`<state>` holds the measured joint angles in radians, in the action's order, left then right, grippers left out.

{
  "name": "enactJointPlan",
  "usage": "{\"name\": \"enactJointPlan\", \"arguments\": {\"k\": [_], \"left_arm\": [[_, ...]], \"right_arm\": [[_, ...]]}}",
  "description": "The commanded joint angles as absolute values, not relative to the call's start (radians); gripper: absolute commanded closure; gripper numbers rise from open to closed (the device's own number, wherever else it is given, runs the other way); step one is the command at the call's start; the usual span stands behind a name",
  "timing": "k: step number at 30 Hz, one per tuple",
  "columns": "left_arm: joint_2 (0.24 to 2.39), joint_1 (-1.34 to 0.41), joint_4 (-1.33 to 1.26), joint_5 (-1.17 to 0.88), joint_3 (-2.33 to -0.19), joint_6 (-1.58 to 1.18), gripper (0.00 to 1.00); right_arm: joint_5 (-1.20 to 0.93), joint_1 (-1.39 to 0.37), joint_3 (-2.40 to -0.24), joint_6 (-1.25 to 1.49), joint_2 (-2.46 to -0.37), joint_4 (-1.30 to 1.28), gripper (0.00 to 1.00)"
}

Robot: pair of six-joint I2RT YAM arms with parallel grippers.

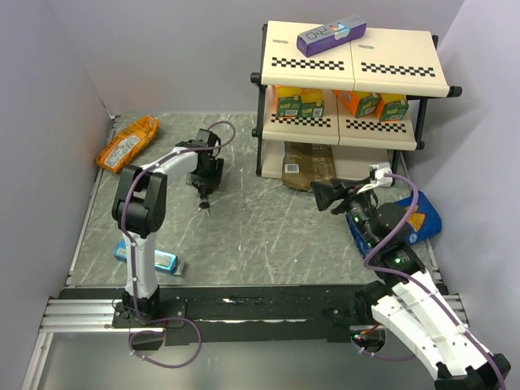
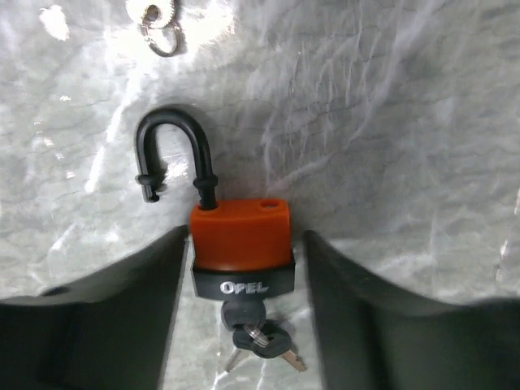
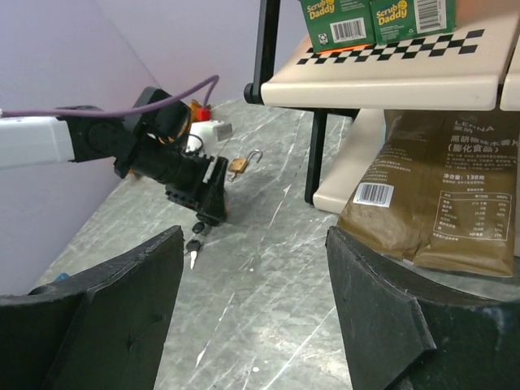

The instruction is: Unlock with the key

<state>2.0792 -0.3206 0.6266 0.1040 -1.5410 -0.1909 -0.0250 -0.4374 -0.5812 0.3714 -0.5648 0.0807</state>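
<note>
Showing one orange-red padlock (image 2: 241,236) marked "OPEL", shackle sprung, on the tabletop (image 2: 390,122) between the spread jaws of the left gripper (image 2: 246,240), the key bunch (image 2: 258,337) at its near end. The right gripper (image 3: 253,236), jaws spread and empty, faces two "Scrub Daddy" boxes (image 3: 337,20) on the shelf (image 3: 406,73); one brass padlock (image 3: 239,166) lies left of the shelf.

- My white-and-black left arm (image 1: 166,166) reaches forward from its base, elbow raised high, forearm sloping away and the wrist bent over.
- My black two-finger left gripper (image 1: 205,193) (image 2: 244,244) points steeply down. Jaws fairly wide open. Whether the pads press on anything, I cannot tell.
- My white-and-black right arm (image 1: 422,313) rises from its base and leans inward.
- My black two-finger right gripper (image 1: 325,196) (image 3: 252,244) is held up, facing across toward my left gripper. Jaws spread wide.
</note>
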Motion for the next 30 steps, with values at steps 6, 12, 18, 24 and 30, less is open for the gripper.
{"name": "enactJointPlan", "arguments": {"k": [6, 12, 18, 24, 30], "left_arm": [[2.027, -0.376, 0.563, 0.172, -1.482, -0.17, 0.06], [1.863, -0.379, 0.479, 0.189, -1.418, -0.187, 0.01], [1.567, -0.379, 0.289, 0.221, -1.254, -0.209, 0.04], [1.166, -0.377, 0.045, 0.19, -1.025, -0.294, 0.04], [0.832, -0.371, -0.115, 0.233, -0.832, -0.367, 0.04]], "right_arm": [[-0.002, -0.43, -0.583, 0.334, -0.552, 0.058, 0.22], [0.025, -0.43, -0.589, 0.321, -0.564, 0.037, 0.21], [0.046, -0.43, -0.592, 0.311, -0.566, 0.02, 0.21], [0.064, -0.43, -0.6, 0.296, -0.565, 0.005, 0.21], [0.083, -0.429, -0.6, 0.285, -0.558, -0.028, 0.21]]}}
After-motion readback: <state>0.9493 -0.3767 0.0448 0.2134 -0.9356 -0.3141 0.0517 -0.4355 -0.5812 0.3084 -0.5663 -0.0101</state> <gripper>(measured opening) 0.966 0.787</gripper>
